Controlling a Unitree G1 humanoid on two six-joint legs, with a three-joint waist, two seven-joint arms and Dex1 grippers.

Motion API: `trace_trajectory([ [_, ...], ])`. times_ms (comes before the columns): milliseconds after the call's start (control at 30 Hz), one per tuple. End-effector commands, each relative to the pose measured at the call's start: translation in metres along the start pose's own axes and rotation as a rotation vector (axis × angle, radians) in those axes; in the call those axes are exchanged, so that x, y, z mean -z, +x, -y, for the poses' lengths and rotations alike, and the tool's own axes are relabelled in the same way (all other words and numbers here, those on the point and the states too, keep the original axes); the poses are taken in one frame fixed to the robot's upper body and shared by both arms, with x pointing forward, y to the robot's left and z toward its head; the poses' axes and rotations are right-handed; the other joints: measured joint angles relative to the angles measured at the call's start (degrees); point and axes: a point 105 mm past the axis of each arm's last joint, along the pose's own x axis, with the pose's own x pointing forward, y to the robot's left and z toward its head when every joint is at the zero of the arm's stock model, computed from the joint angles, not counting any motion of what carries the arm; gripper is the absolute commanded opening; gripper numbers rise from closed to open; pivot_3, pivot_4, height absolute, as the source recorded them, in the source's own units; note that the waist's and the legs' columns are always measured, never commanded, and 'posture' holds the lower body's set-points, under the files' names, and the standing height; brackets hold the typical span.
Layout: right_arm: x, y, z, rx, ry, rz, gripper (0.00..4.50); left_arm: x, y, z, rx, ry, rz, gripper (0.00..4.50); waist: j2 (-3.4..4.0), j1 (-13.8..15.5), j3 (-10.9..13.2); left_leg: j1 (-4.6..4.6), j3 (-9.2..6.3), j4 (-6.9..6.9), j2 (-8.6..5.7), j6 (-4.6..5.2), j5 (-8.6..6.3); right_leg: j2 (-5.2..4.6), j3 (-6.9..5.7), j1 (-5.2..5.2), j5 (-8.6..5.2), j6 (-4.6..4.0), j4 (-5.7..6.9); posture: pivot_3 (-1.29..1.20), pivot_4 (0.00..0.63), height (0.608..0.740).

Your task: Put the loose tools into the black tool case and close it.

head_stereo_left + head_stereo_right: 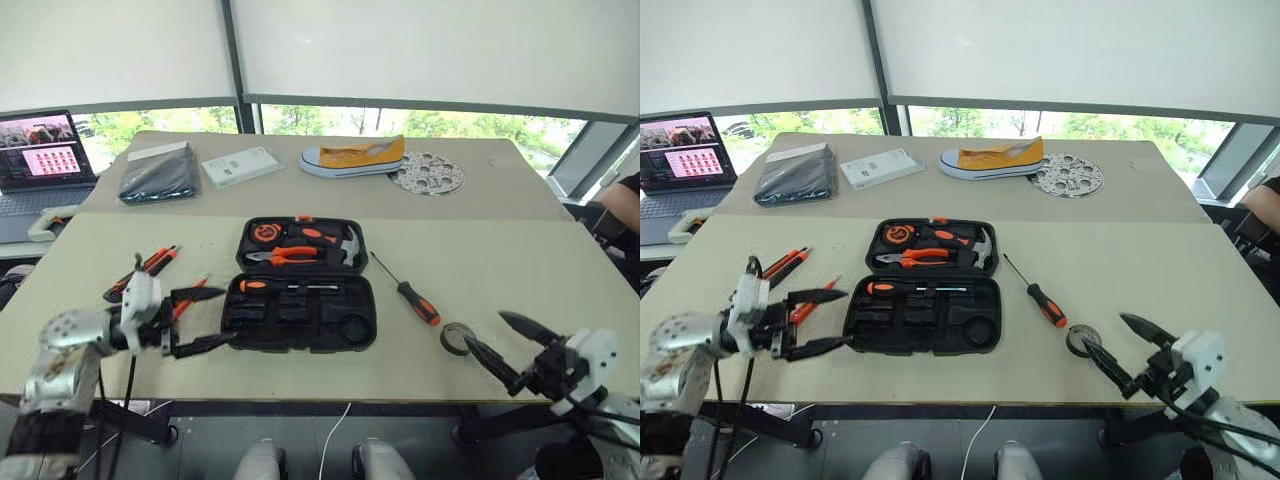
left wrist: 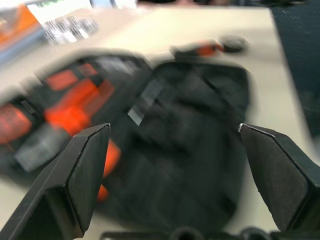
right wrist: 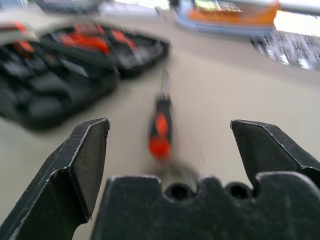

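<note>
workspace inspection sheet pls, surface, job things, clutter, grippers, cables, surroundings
surface: beige table, a second table behind it.
job's things: black tool case lies open, pliers and hammer in the far half, one screwdriver in the near half; loose screwdriver and tape roll right of the case; orange-handled tools left of it.
clutter: yellow shoe, white box, black pouch, patterned disc on the far table.
grippers: left gripper open, empty, beside the case's left end; right gripper open, empty, near the tape roll.
cables: white cable under the table.
surroundings: laptop at left, windows with blinds.
</note>
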Motion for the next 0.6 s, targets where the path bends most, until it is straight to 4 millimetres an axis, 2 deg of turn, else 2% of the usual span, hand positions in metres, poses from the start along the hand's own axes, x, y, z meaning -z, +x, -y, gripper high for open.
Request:
trace_trajectory([
  [33, -0.004, -0.004, 0.008, 0.057, -0.068, -0.033, 4.50, -0.010, -0.005, 0.007, -0.044, 0.051, 0.069, 4.47, 0.00, 0.1, 0.0, 0.09, 0.01, 0.00, 0.06, 0.00, 0.00, -0.02, 0.01, 0.04, 0.02, -0.03, 0.01, 0.00, 0.150, 0.740],
  [167, -0.030, 0.019, -0.003, -0.045, -0.017, -0.008, 4.50, -0.015, 0.001, 0.015, -0.048, 0.048, 0.094, 4.47, 0.00, 0.1, 0.0, 0.16, 0.02, 0.00, 0.15, -0.08, -0.05, 0.02, -0.02, 0.03, 0.04, -0.09, 0.06, 0.00, 0.150, 0.740],
  [233, -0.040, 0.035, -0.008, -0.101, -0.006, -0.048, 4.50, -0.019, 0.006, 0.019, -0.024, 0.045, 0.110, 4.47, 0.01, -0.2, 0.0, 0.18, 0.01, 0.00, 0.20, -0.08, -0.05, 0.04, 0.00, -0.01, 0.09, -0.16, 0.07, 0.00, 0.150, 0.740],
  [367, -0.042, 0.056, -0.014, -0.149, 0.022, -0.176, 4.50, -0.024, 0.013, 0.019, -0.015, 0.047, 0.130, 4.47, 0.00, -0.4, 0.0, 0.20, 0.13, 0.00, 0.25, -0.02, -0.01, 0.15, -0.04, -0.01, 0.06, -0.27, 0.08, 0.00, 0.150, 0.740],
  [467, -0.032, 0.079, -0.024, -0.207, 0.020, -0.334, 4.50, -0.029, 0.020, 0.020, 0.004, 0.048, 0.152, 4.47, -0.04, -0.3, 0.0, 0.11, 0.15, -0.07, 0.22, -0.02, -0.01, 0.16, -0.09, -0.07, 0.00, -0.37, 0.05, 0.00, 0.150, 0.740],
  [600, -0.020, 0.096, -0.028, -0.221, -0.009, -0.469, 4.50, -0.031, 0.021, 0.019, -0.006, 0.061, 0.162, 4.47, -0.11, -0.3, 0.1, -0.03, 0.15, -0.08, 0.16, -0.01, -0.01, 0.16, -0.09, -0.13, 0.02, -0.35, -0.03, 0.00, 0.150, 0.740],
])
